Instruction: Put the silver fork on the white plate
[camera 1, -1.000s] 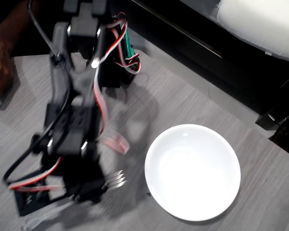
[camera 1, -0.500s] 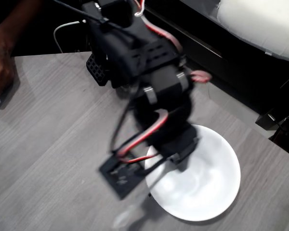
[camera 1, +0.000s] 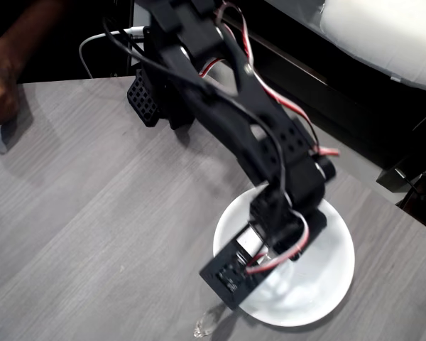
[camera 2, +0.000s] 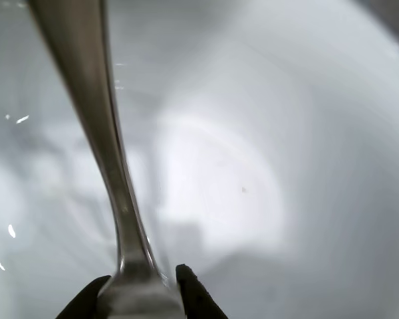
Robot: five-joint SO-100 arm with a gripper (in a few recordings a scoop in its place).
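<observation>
Gripper (camera 2: 138, 287) clamps the silver fork (camera 2: 96, 133) at bottom centre of the wrist view, handle running toward the upper left over the white plate (camera 2: 286, 166).

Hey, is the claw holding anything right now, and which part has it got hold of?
Yes. The claw is shut on the silver fork, gripping it at the neck, with the handle stretching away over the white plate.
</observation>
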